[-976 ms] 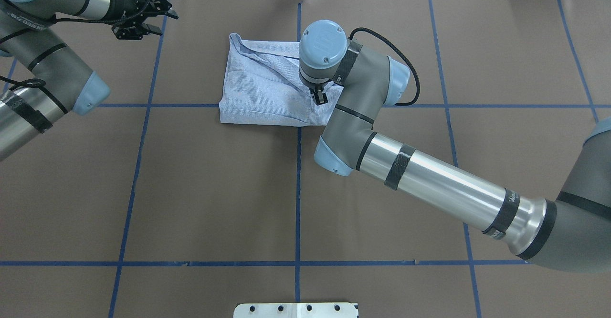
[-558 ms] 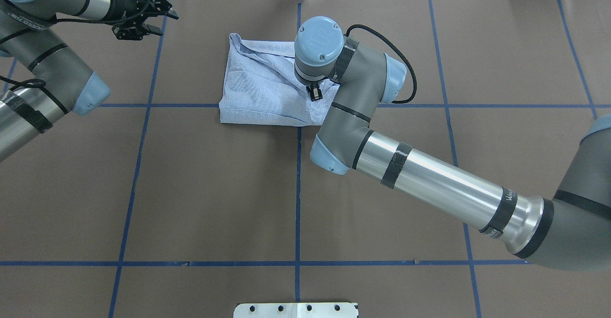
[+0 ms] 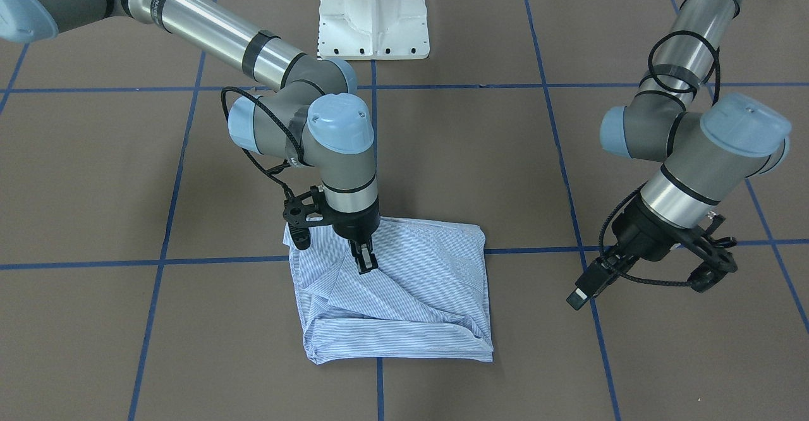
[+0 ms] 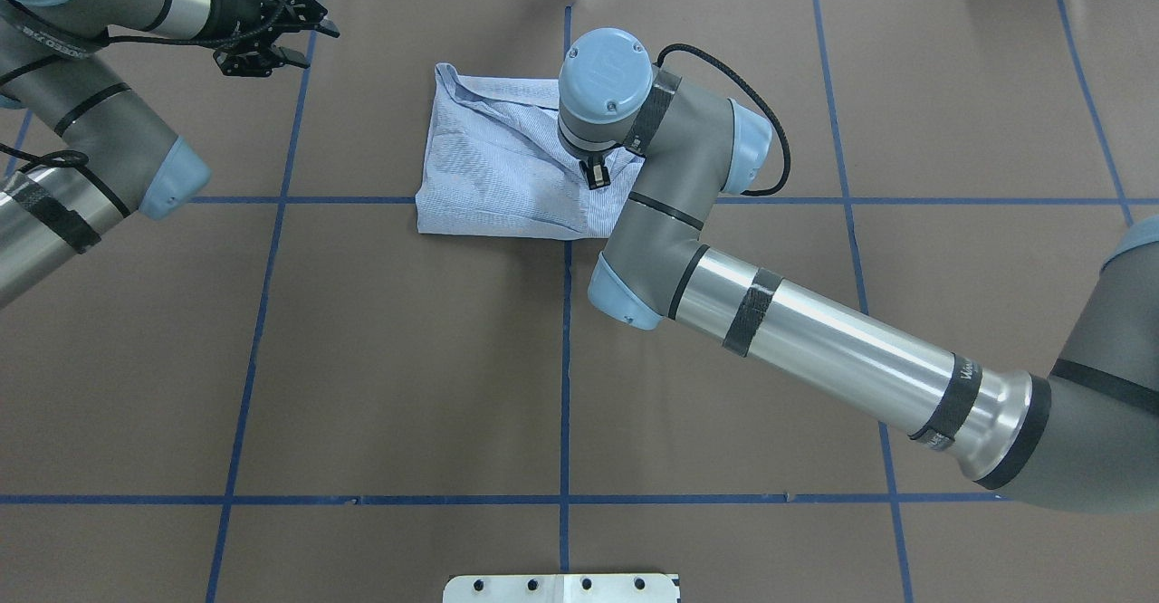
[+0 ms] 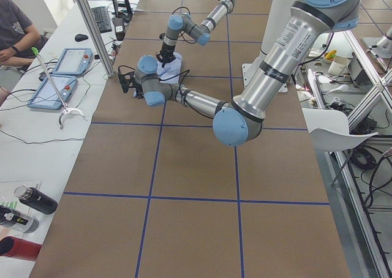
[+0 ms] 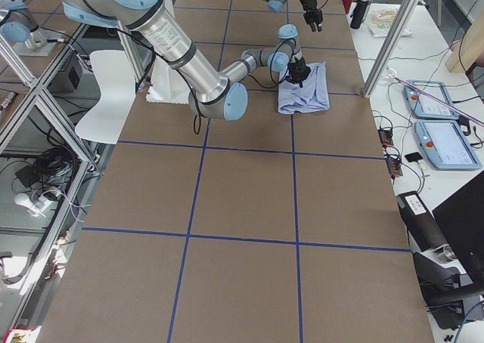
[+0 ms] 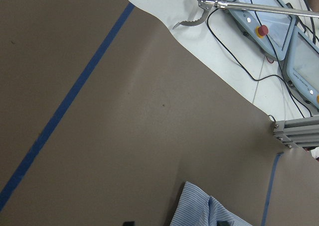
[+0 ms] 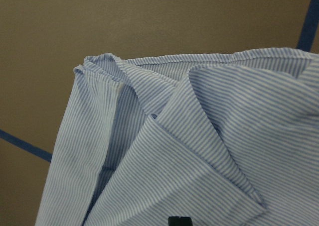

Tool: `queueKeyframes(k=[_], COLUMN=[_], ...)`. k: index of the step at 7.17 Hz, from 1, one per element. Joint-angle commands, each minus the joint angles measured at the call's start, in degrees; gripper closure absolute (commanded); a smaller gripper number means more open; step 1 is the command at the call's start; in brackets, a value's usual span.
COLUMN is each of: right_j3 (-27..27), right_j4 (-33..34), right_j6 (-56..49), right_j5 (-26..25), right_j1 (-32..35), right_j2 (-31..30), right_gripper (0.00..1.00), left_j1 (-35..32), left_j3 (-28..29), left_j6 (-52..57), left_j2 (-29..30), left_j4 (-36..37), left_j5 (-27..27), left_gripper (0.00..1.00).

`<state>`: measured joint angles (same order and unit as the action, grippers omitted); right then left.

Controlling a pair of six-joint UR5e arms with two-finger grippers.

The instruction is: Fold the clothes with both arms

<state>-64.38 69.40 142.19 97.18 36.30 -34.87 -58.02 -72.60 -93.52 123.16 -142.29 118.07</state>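
Nearing completion, seemingly, the shirt point(image 4: 489, 177) is lying compactly folded while the right gripper point(image 3: 365, 263) is pressing it, fingers together, and the left gripper point(image 4: 312, 44) is hovering apart, spread and empty.

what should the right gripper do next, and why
Probably slide the right gripper a little across the shirt toward the operators' side to smooth it: its fingers look shut, tips on the top layer, which shows diagonal creases. The left gripper hangs open, off the cloth.

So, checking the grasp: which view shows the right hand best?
Exterior front-facing: the right hand shows whole, fingers together, tips at the shirt. Overhead, its wrist hides most; wrist camera catches only a fingertip; side views show it tiny.
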Motion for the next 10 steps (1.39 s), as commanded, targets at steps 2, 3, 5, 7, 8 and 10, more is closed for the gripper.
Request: queueKeyframes(k=[2,3,5,7,8,10], right_j3=[-0.7,-0.7,-0.9,-0.6,-0.6,-0.9], right_j4=[-0.3,-0.1,0.4,0.5,0.6,0.5], right_j6=[15.9,16.9,17.2,17.4,17.4,17.3], right_j5=[-5.8,-5.9,-6.0,-6.7,-6.7,-6.6], right_j1=[-1.3,-1.2,-1.3,-1.4,-1.4,-1.8], right_j2=[-0.5,-0.6,-1.3,-1.9,-2.1,-2.1], right_gripper=[0.08,0.09,0.09,0.19,0.24,0.54], left_j1=[0.0,-0.1,-0.1,-0.1,0.0,0.0], left_j3=[0.0,0.0,0.0,0.0,0.0,0.0], left_j6=[-0.1,-0.1,-0.1,-0.2,-0.3,-0.3], left_j2=[0.0,0.0,0.0,0.0,0.0,0.1], left_j4=[0.0,0.0,0.0,0.0,0.0,0.0], left_j5=[-0.1,-0.1,-0.1,-0.2,-0.2,-0.2], left_gripper=[0.37,0.37,0.37,0.37,0.37,0.37])
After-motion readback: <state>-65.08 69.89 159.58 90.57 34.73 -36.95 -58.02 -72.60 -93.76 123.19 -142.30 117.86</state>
